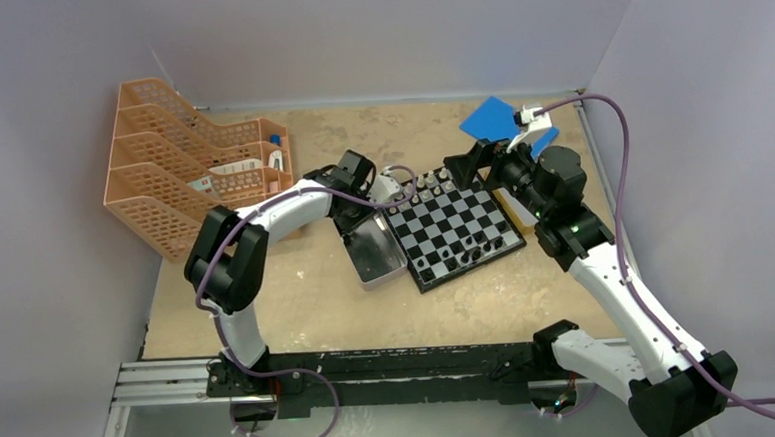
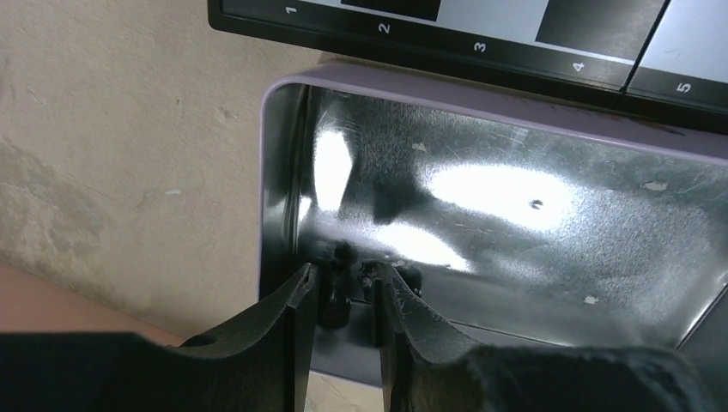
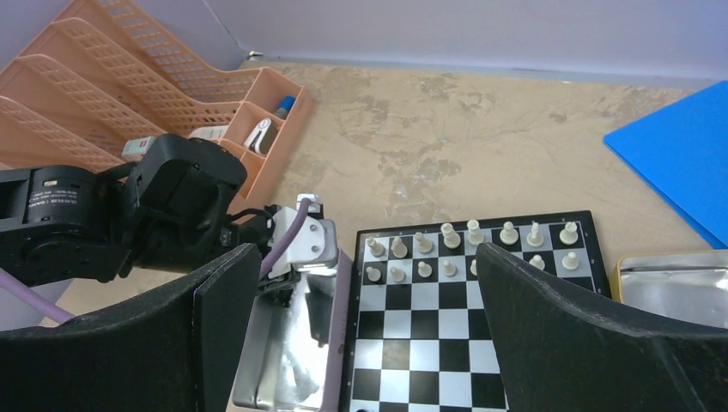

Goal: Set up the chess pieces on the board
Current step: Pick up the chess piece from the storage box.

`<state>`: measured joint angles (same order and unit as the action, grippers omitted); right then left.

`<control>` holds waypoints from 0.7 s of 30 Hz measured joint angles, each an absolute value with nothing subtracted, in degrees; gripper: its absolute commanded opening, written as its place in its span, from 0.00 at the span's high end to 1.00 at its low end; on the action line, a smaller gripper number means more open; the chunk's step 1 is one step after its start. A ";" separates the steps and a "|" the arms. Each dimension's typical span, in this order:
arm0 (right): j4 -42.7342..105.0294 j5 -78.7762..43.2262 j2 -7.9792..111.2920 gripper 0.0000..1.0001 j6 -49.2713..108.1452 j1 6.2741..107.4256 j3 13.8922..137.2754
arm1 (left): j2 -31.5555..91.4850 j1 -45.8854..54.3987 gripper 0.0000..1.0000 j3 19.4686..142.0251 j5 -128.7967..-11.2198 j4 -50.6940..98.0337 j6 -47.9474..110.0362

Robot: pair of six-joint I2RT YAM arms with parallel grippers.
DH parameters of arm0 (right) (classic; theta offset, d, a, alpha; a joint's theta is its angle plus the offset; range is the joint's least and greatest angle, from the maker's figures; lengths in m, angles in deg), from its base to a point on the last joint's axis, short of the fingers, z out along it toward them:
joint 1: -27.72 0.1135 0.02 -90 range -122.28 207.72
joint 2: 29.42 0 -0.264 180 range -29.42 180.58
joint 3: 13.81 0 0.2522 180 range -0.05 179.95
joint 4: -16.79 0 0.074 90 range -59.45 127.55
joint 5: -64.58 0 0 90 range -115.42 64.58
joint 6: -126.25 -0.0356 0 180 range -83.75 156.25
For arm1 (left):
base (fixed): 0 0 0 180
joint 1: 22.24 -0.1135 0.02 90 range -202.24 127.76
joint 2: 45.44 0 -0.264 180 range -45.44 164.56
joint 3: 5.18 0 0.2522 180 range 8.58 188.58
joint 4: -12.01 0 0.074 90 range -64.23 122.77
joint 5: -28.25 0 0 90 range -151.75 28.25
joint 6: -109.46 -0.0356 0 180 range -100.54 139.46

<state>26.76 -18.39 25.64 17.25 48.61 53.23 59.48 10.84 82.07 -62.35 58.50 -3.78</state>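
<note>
Piece (image 2: 336, 287) between left jaws, wrist-view only

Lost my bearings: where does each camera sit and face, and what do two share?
Top external: high behind the arm bases, looking down on the black-and-white checkered chessboard; both arms show.
Left wrist: on the left arm, looking into the silver metal tin; its black fingers flank a tiny black chess piece.
Right wrist: on the right arm, facing over the chessboard toward the orange mesh rack; its wide-apart fingers show.
Shared: both wrist views show the tin and the chessboard's edge.
</note>
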 measured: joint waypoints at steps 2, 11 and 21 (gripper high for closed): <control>26.76 -18.39 25.64 0.02 17.27 48.61 53.18 | 59.99 10.84 0.71 82.07 -62.33 58.88 -3.95; 26.76 -18.39 25.62 0.02 17.75 48.61 53.12 | 62.19 10.84 0.71 82.07 -60.49 60.23 -4.17; 26.74 -18.35 25.51 0.02 18.30 48.61 53.05 | 63.44 10.90 0.77 82.09 -59.83 60.23 -4.20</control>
<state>26.74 -18.35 25.51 18.30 48.61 53.05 63.44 10.90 82.09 -59.83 60.23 -4.20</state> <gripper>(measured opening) 0.977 0.273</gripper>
